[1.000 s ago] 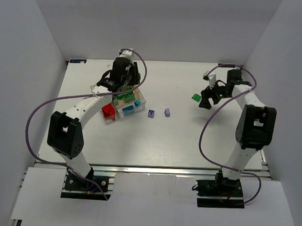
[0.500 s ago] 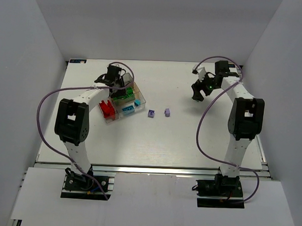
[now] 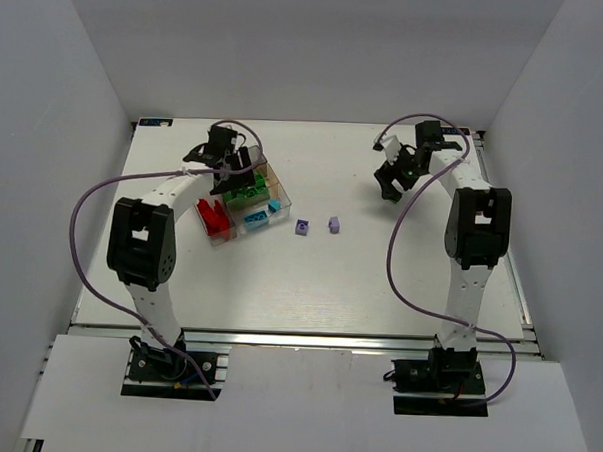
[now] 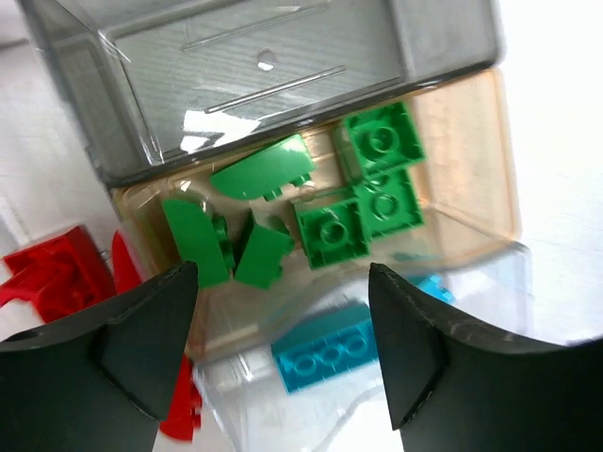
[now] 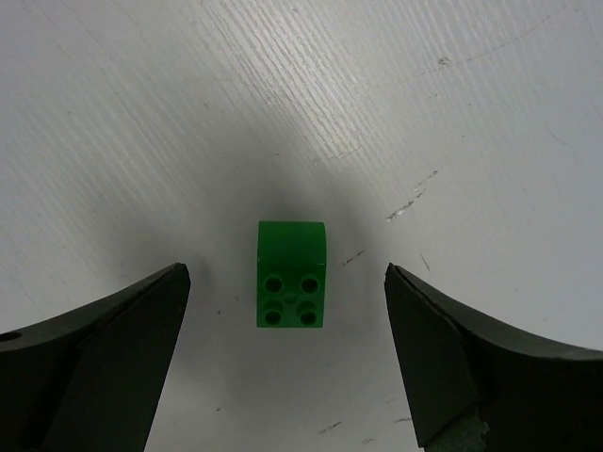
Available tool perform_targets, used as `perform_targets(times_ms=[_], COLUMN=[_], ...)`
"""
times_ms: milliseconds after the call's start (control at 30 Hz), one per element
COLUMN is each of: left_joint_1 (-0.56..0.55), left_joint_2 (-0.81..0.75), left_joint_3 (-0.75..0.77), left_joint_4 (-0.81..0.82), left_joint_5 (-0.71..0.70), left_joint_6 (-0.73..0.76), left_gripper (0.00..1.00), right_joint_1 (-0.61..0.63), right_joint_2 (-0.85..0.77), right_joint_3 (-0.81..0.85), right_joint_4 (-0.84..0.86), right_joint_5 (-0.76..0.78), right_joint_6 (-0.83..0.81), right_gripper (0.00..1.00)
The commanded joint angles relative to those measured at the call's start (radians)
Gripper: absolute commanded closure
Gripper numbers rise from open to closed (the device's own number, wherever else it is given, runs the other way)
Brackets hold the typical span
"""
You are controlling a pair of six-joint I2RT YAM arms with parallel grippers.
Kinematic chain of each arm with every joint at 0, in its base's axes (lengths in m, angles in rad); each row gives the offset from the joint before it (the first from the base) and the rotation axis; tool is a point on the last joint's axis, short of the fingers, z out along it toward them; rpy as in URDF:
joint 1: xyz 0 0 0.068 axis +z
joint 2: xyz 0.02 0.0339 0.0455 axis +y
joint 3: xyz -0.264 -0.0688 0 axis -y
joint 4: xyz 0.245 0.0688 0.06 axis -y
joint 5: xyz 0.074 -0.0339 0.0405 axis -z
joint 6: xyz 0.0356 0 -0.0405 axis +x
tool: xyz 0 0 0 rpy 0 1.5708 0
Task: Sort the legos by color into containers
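The clear divided box (image 3: pixel 284 201) sits at the table's left, with red bricks (image 3: pixel 216 220), green bricks (image 3: pixel 247 193) and cyan bricks (image 3: pixel 261 217) in separate compartments. My left gripper (image 3: pixel 227 169) is open and empty just above its far-left side. The left wrist view shows several green bricks (image 4: pixel 332 229), a cyan brick (image 4: pixel 331 357), red bricks (image 4: pixel 54 273) and an empty smoky container (image 4: pixel 283 56), with the gripper (image 4: pixel 283 270) above them. Two pale purple bricks (image 3: pixel 301 227) (image 3: pixel 333 224) lie on the table. My right gripper (image 5: pixel 285 282) is open, straddling a green brick (image 5: pixel 292 274) lying on the table.
In the top view the right gripper (image 3: pixel 390 183) covers the green brick at the far right of the table. White walls enclose the table on three sides. Purple cables loop beside both arms.
My right gripper has moved left and away from me, and now covers the loose green brick in the top view. My left gripper has shifted a little left, toward the box's far-left side.
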Motion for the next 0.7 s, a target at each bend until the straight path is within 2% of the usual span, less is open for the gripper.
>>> perform_targets(times_ms=[0, 233, 333, 433, 467, 533, 567, 667], left_joint_1=[0.004, 0.004, 0.004, 0.004, 0.004, 0.004, 0.004, 0.004], left_joint_2=[-0.17, -0.422, -0.54, -0.656, -0.678, -0.736, -0.753, -0.819], left_joint_3=[0.007, -0.154, -0.264, -0.382, -0.407, -0.47, -0.488, -0.565], left_joint_4=[-0.002, 0.101, 0.162, 0.238, 0.25, 0.28, 0.288, 0.325], left_joint_5=[0.001, 0.073, 0.076, 0.074, 0.077, 0.085, 0.099, 0.113], left_joint_6=[-0.001, -0.043, -0.078, -0.099, -0.106, -0.129, -0.136, -0.175], left_gripper=[0.17, 0.21, 0.22, 0.24, 0.24, 0.24, 0.24, 0.24], right_joint_1=[0.014, 0.025, 0.022, 0.019, 0.022, 0.025, 0.022, 0.047], right_joint_2=[0.029, 0.067, 0.073, 0.081, 0.083, 0.081, 0.081, 0.077], right_joint_3=[0.048, 0.031, 0.028, 0.04, 0.046, 0.059, 0.078, 0.15], right_joint_4=[-0.01, 0.003, -0.009, -0.03, -0.039, -0.079, -0.096, -0.188], right_joint_5=[0.056, 0.165, 0.169, 0.162, 0.156, 0.128, 0.114, -0.005], right_joint_6=[-0.023, -0.03, -0.028, -0.031, -0.034, -0.042, -0.053, -0.068], right_gripper=[0.11, 0.17, 0.25, 0.49, 0.63, 0.74, 0.85, 1.0])
